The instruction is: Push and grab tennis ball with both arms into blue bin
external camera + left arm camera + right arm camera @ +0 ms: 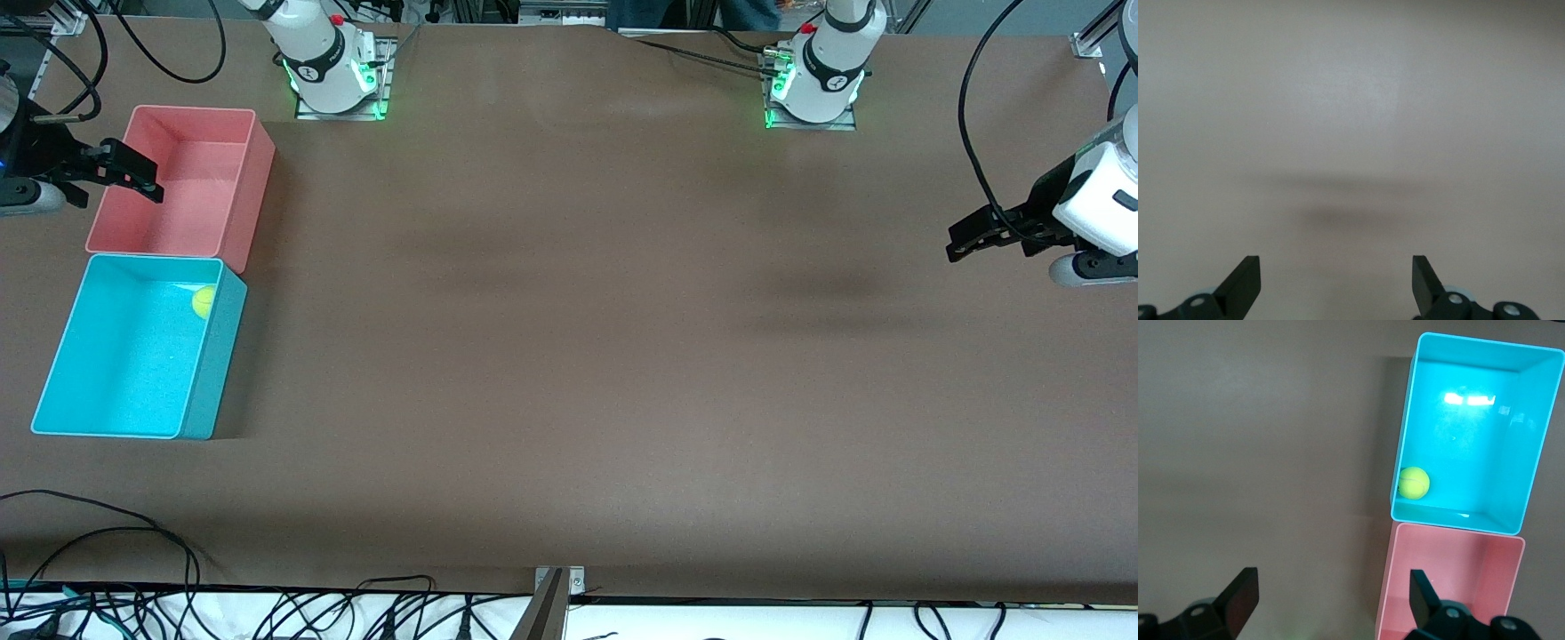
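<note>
The tennis ball (204,301) lies inside the blue bin (213,373), on its floor against the wall that faces the left arm's end, close to the corner by the pink bin. The right wrist view shows the tennis ball (1413,483) in the blue bin (1403,433) too. My right gripper (151,182) is open and empty in the air over the pink bin's outer rim; in its own view the right gripper (1333,587) hangs over table and pink rim. My left gripper (956,244) is open and empty over bare table at the left arm's end, as the left wrist view shows (1336,267).
The pink bin (253,178) stands against the blue bin, farther from the front camera, and shows in the right wrist view (1451,580). Both bins sit at the right arm's end. Black cables (133,533) lie along the table's near edge.
</note>
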### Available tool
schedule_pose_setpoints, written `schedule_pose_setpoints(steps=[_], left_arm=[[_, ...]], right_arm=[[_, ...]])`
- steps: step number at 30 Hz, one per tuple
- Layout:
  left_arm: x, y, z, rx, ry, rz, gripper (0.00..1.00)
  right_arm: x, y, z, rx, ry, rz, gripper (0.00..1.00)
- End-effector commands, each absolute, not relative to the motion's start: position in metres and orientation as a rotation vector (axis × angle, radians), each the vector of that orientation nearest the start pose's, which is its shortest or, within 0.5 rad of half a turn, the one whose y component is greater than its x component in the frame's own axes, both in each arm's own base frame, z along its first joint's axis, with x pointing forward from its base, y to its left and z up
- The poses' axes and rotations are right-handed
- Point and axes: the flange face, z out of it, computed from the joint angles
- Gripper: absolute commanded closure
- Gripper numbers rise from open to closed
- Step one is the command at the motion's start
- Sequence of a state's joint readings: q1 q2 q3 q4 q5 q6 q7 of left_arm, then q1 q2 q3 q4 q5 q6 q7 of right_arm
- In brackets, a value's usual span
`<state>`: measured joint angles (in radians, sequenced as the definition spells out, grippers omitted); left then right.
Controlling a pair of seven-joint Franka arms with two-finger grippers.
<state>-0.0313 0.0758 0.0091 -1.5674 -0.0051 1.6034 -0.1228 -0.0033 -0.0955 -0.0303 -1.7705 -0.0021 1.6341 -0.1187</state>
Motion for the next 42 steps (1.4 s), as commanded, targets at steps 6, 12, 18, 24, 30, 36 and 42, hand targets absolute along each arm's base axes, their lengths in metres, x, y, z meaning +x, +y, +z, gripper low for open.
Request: schedule_pose_setpoints(steps=[6, 12, 18, 24, 30, 36, 42], left_arm=[[0.578, -0.014, 0.587, -3.123, -0.121, 0.068, 0.0], [0.578, -0.014, 0.587, -3.123, -0.121, 0.068, 0.0], [0.578, -0.014, 0.587, -3.123, -0.121, 0.068, 0.0], [0.578, -0.014, 0.587, -3.123, -0.121, 0.068, 0.0], [0.578, -0.014, 0.587, -3.123, -0.121, 0.068, 0.0], [0.578, -0.015, 0.587, -3.123, -0.119, 0.068, 0.0], [0.578, -0.015, 0.587, -3.123, -0.119, 0.068, 0.0]], right_arm=[[0.542, -0.011, 0.6, -3.175, -0.155, 0.099, 0.0], [0.543, -0.005, 0.6, -3.172, -0.165, 0.103, 0.0], [0.543, -0.006, 0.599, -3.17, -0.14, 0.107, 0.0], [0.544, -0.004, 0.598, -3.172, -0.128, 0.105, 0.0], [0.545, -0.006, 0.597, -3.174, -0.085, 0.102, 0.0], [0.545, -0.007, 0.594, -3.177, -0.034, 0.108, 0.0], [0.545, -0.002, 0.594, -3.174, -0.046, 0.108, 0.0]])
